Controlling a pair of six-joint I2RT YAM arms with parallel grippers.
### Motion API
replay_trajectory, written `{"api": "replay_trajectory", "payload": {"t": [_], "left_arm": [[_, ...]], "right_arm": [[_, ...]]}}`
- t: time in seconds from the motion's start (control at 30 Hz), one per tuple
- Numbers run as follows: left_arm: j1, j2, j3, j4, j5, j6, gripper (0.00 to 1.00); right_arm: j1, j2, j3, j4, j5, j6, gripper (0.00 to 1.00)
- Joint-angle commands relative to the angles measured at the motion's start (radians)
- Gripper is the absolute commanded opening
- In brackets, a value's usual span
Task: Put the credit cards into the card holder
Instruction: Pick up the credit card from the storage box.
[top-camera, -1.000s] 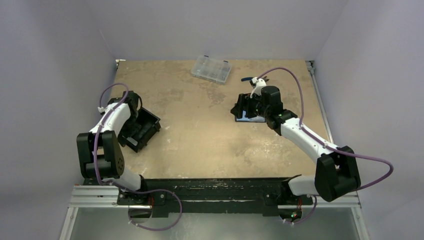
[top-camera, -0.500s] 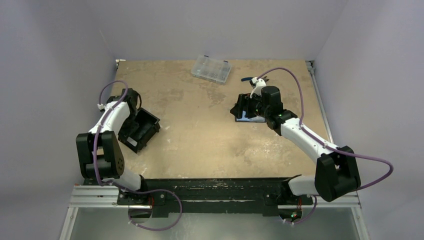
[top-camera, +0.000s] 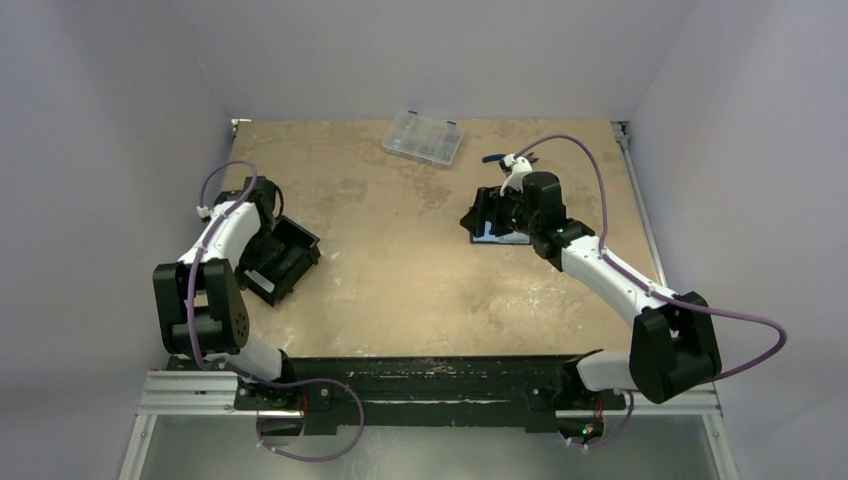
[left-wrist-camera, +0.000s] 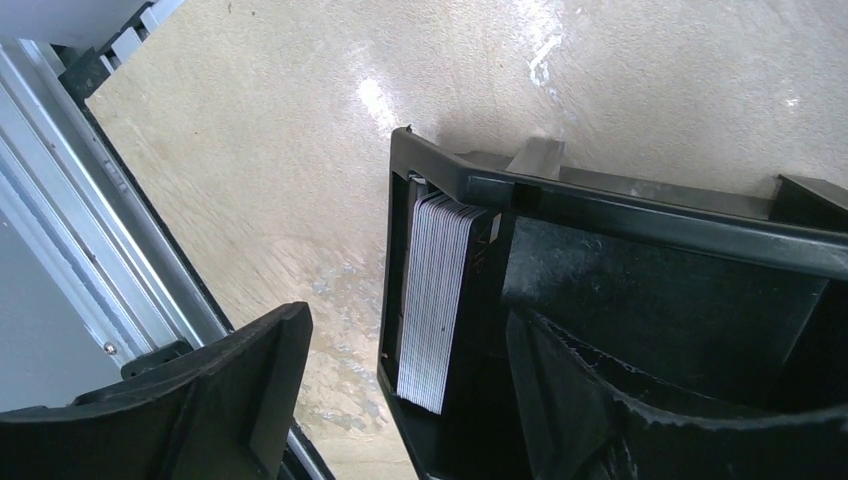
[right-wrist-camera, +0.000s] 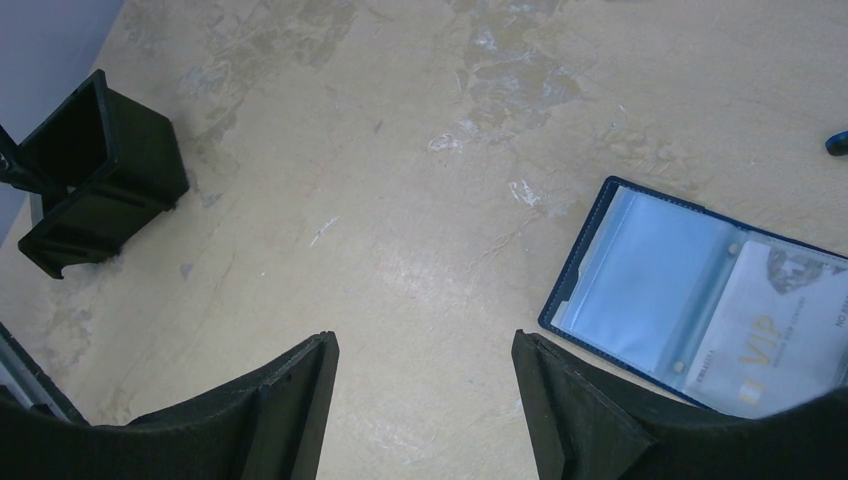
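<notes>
Bench (top-camera: 400, 270): black box (top-camera: 285, 258) on L side. L gripper (left-wrist-camera: 405, 320) open, straddling box wall & card stack (left-wrist-camera: 435, 290) standing on edge inside. Holder (right-wrist-camera: 640, 280) lies open flat on R side, one card (right-wrist-camera: 770, 330) in pocket. R gripper (right-wrist-camera: 422, 345) open just beside it, empty.

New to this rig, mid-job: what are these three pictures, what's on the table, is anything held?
Two robot arms are bolted at the near edge of the table. The wide picture looks down from above and behind them; the other two come from wrist cameras, each arm's own fingers at the bottom. The left gripper stands open astride a wall of the black box, where the credit cards stand on edge. The right gripper hangs open beside the card holder, which lies open with one card sleeved. A clear compartment case lies near the far edge. Nothing is held.
</notes>
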Motion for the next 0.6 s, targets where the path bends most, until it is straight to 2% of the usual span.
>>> {"api": "replay_trajectory", "payload": {"t": [0.0, 0.23, 0.33, 0.57], "left_arm": [[0.011, 0.039, 0.010, -0.004, 0.004, -0.013, 0.77], [0.011, 0.067, -0.033, 0.037, -0.002, -0.004, 0.76], [0.010, 0.058, -0.033, 0.027, 0.003, 0.003, 0.68], [0.010, -0.017, -0.019, -0.008, 0.016, -0.001, 0.57]], "right_arm": [[0.004, -0.004, -0.004, 0.046, -0.022, 0.007, 0.73], [0.004, -0.005, -0.004, 0.046, -0.030, 0.009, 0.73], [0.004, -0.008, -0.005, 0.048, -0.033, 0.008, 0.73], [0.005, -0.009, -0.005, 0.049, -0.035, 0.010, 0.72]]}}
